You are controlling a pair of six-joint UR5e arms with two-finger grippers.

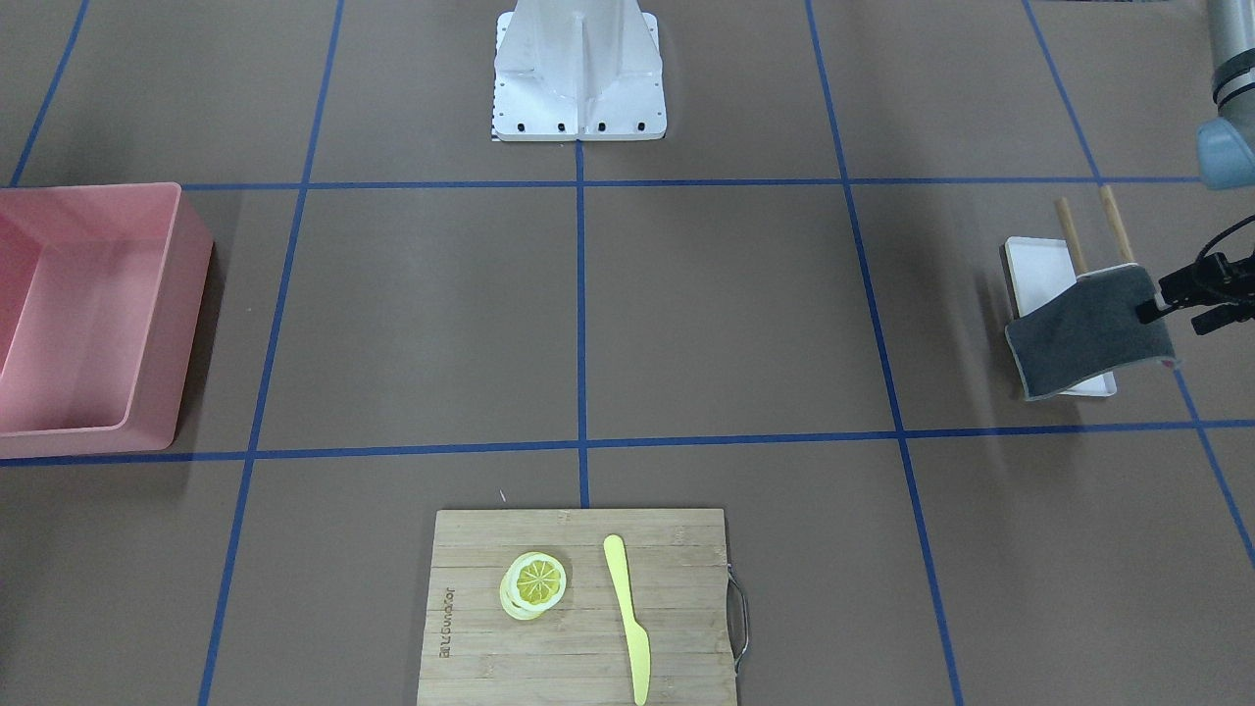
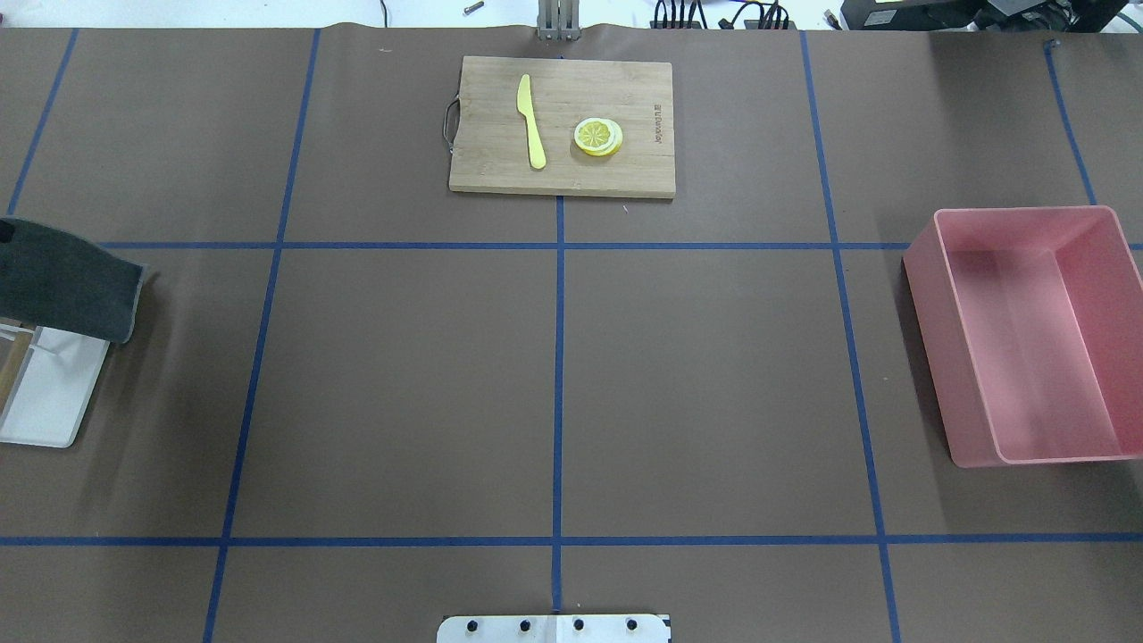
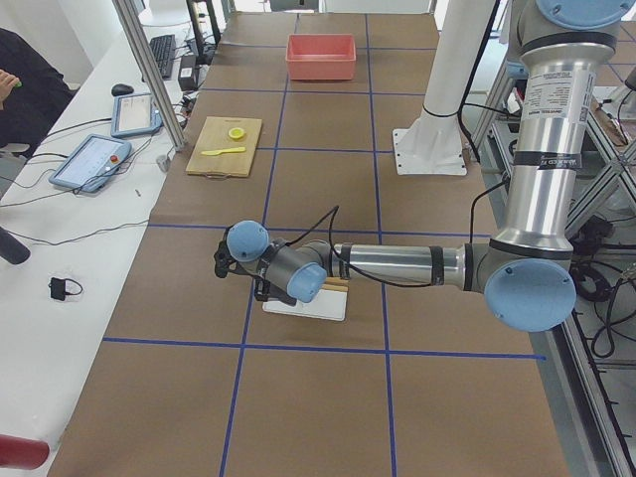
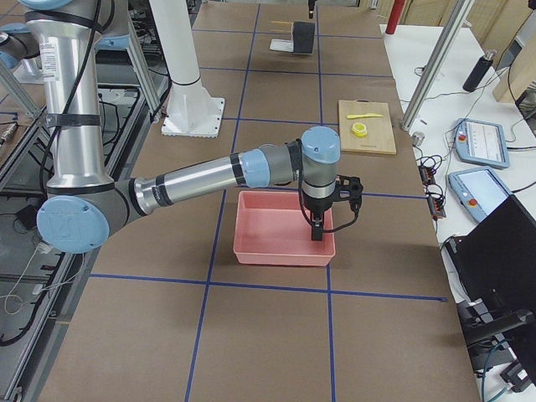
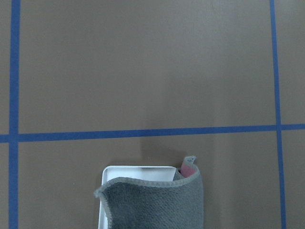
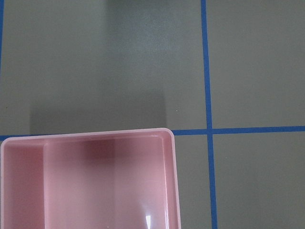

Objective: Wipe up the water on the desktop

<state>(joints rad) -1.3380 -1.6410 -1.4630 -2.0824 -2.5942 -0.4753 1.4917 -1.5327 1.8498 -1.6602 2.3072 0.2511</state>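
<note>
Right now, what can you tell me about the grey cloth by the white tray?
The grey cloth is a dark, fuzzy rectangle, towel-like, with a paler stitched hem. The left claw is open beside one edge, and the cloth hangs curved and tilted over one end of the white tray and hides that end. Whether it touches the tray is unclear. No wet spot shows on it.

A dark grey cloth (image 1: 1088, 333) hangs beside the open left gripper (image 1: 1149, 311) over a white rectangular tray (image 1: 1037, 275), at the right edge of the brown taped desktop (image 1: 735, 314); a pink plastic bin (image 1: 192, 328) sits far left.
</note>
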